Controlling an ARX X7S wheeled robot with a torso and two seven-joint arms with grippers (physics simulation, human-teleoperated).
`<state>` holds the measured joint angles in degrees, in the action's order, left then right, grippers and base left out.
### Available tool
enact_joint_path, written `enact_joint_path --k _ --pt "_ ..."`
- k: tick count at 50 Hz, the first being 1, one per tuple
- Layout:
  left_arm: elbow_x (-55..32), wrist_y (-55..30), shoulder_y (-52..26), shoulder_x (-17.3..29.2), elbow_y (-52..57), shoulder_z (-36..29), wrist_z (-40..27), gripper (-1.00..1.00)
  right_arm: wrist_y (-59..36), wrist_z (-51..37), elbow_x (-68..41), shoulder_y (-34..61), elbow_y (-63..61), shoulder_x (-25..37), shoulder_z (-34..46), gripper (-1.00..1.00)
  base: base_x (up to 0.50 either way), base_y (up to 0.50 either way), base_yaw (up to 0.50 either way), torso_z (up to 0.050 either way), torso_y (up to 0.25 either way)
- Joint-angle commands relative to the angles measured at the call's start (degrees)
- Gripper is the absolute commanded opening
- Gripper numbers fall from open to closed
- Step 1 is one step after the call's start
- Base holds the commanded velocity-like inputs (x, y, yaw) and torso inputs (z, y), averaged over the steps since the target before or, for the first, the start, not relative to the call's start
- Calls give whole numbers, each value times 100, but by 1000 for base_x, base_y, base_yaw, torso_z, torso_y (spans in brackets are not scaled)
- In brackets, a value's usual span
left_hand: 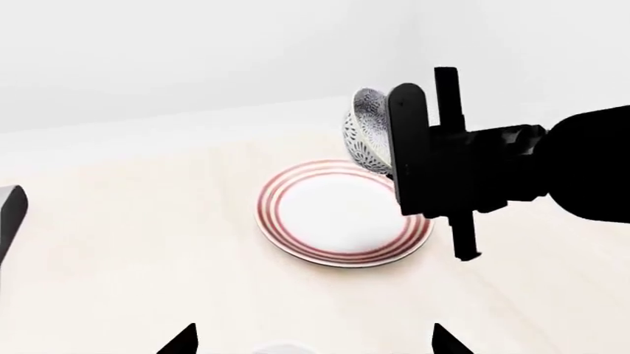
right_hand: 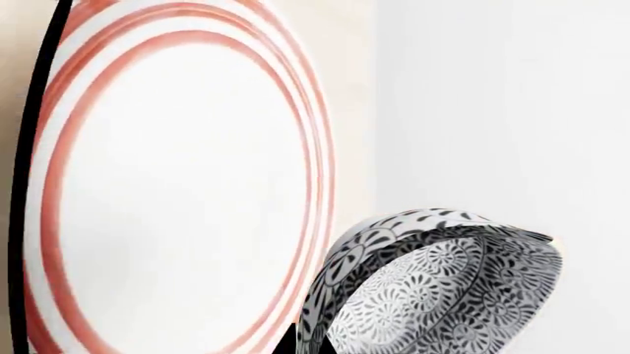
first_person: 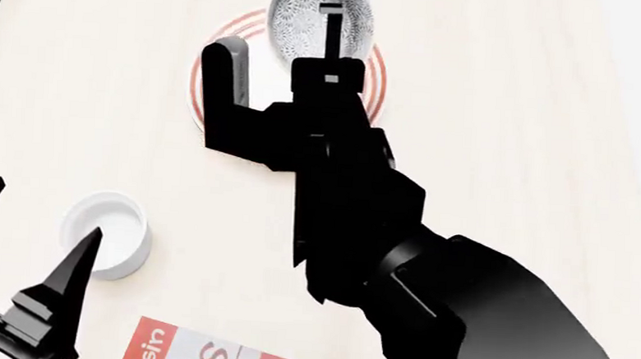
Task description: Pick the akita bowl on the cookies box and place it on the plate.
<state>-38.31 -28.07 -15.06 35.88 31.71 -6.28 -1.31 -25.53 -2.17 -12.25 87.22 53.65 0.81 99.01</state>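
One relation governed what you had to do next: the bowl (left_hand: 367, 130) hung in your right gripper (first_person: 278, 54) above the far rim of the plate (left_hand: 335, 217), not over its middle, and it was tipped well onto its side instead of sitting level. From the left wrist camera, the bowl showed clear of the plate, held up beside the gripper's dark finger, with its patterned wall facing the camera. From the head camera, the bowl covered the plate's far edge, and one thin finger crossed its face while the gripper's thick camera mount stood off to the left, over the plate. The jaws were nearly shut, pinching the bowl by its rim.

Your right arm was plainly the one on the job. The left gripper (first_person: 34, 238) sat near the small white cup (first_person: 106, 232), well apart from the plate, with its fingers spread and nothing between them. A corner of the cookies box (first_person: 207, 356) showed at the near edge, with no bowl on it.

The bowl itself looked deep and round, with a fine grey-and-white floral speckle. I judged it needed righting and bringing nearer before release.
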Motion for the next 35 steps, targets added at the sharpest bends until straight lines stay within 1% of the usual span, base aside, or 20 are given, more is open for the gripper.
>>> enact_joint_path --k 1,7,14,19,35 --pt "27 107 65 26 -14 -25 99 100 84 136 1169 -386 183 -80 -784 -100 0 0 0 0 0" --pt "142 278 150 32 -8 -33 156 100 54 129 1299 -434 73 -80 -868 -100 0 0 0 0 2" --pt "170 301 128 -3 -70 -27 115 100 46 131 1332 -421 44 -80 -891 -100 0 0 0 20 -186" --pt "21 226 120 -13 -75 36 75 100 62 131 1356 -422 77 -80 -885 -100 0 0 0 0 0" --pt "55 254 167 28 -28 5 84 100 279 348 1234 -399 137 -79 -894 -100 0 0 0 0 0"
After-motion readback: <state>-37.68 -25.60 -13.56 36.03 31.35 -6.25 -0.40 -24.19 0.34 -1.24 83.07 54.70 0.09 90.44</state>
